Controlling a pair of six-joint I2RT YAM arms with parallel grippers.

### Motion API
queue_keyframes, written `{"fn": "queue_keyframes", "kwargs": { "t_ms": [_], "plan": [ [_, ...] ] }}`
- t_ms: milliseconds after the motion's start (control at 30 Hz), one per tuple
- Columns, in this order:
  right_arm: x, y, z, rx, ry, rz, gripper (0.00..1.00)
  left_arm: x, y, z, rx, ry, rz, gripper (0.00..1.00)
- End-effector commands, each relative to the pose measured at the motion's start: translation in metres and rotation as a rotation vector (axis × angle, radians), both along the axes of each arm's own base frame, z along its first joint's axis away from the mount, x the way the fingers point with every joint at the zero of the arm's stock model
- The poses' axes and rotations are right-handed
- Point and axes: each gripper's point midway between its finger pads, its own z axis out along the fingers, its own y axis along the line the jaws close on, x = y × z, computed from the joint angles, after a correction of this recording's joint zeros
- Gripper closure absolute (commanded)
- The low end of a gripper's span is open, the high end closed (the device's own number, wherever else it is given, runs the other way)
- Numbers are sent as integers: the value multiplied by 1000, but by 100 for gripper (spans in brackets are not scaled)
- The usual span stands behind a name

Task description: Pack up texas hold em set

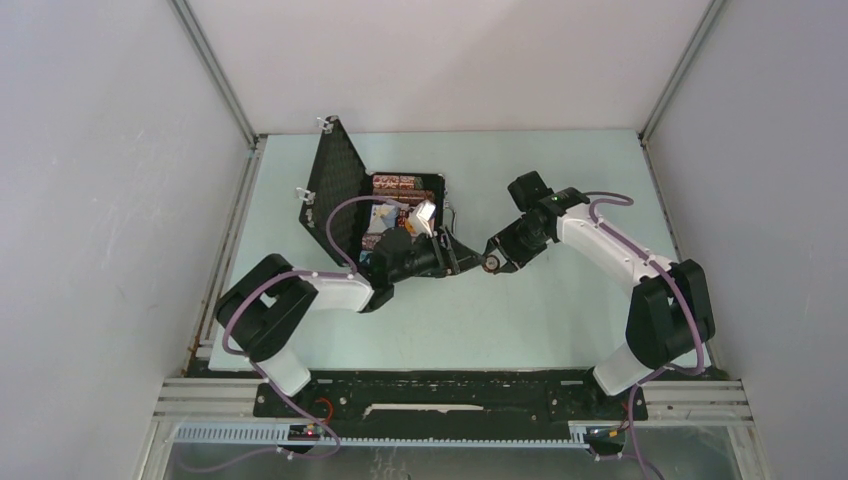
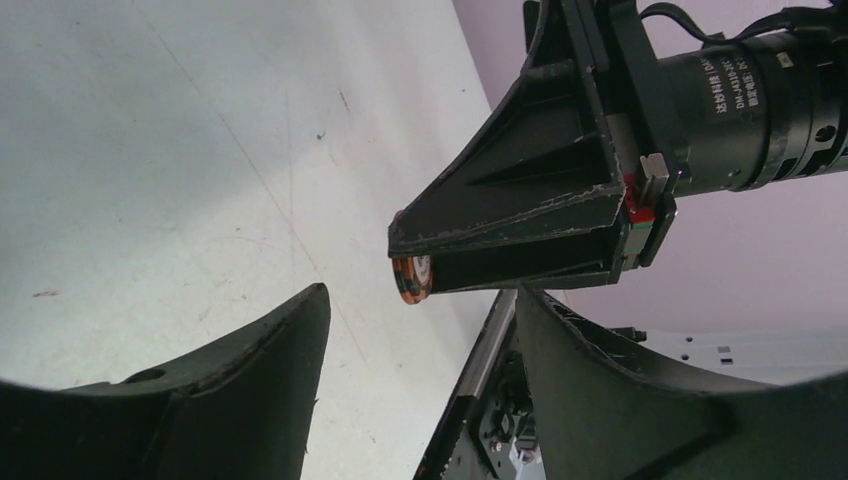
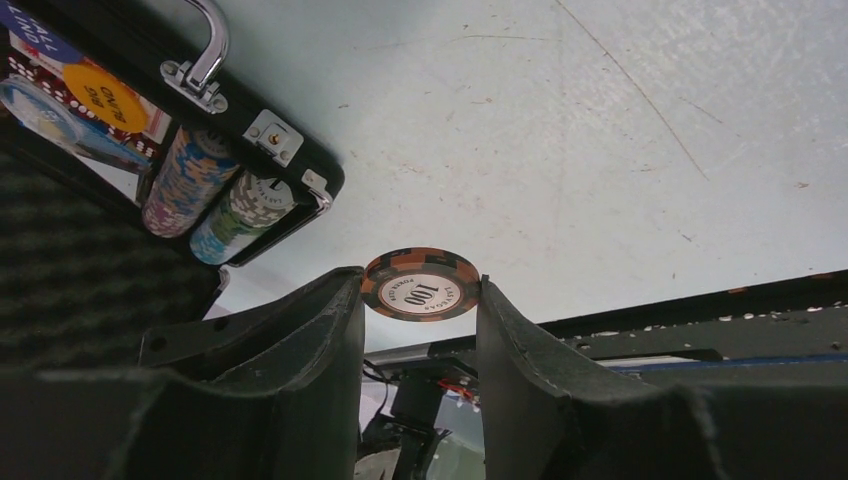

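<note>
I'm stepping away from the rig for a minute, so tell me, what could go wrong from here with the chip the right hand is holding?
1. The right hand pinches the chip by its rim alone, at the very fingertips. It could twist out and fall on the table, since it hangs beside the case, not over it.
2. The left hand stands open close around the right hand's tip. A small misalignment could bump the fingers or knock the chip loose.

Robotics laboratory test cell: a pale counter [image 1: 520, 320] enclosed by plain white panel walls [image 1: 100, 200] and aluminium framing rails [image 1: 208, 60]. The left arm [image 1: 330, 290] and right arm [image 1: 610, 245] are bolted to a black base plate [image 1: 450, 397], with a slotted cable duct [image 1: 400, 436] beside it.
</note>
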Motion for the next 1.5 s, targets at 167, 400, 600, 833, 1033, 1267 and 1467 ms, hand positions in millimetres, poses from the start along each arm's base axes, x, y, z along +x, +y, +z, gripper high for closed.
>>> {"fn": "queue_keyframes", "kwargs": {
  "t_ms": [167, 400, 600, 833, 1033, 1267, 1467],
  "plan": [
    [8, 10, 20, 62, -56, -51, 75, -4, -17, 13, -133, -10, -36, 37],
    [8, 9, 22, 62, -64, -61, 75, -2, -23, 9, -127, -7, -24, 49],
    [5, 11, 21, 65, -49, -57, 74, 1, -27, 11, -93, -20, -10, 62],
    [3, 13, 21, 69, -46, -50, 74, 6, -26, 15, -85, -28, 17, 69],
    [3, 14, 24, 75, -52, -51, 73, 10, -28, 24, -100, -47, 26, 70],
    [2, 14, 26, 79, -60, -47, 72, 15, -28, 30, -90, -69, 39, 77],
    [8, 10, 32, 66, -108, -51, 29, 17, -22, 23, 5, -76, 54, 100]
  ]
}}
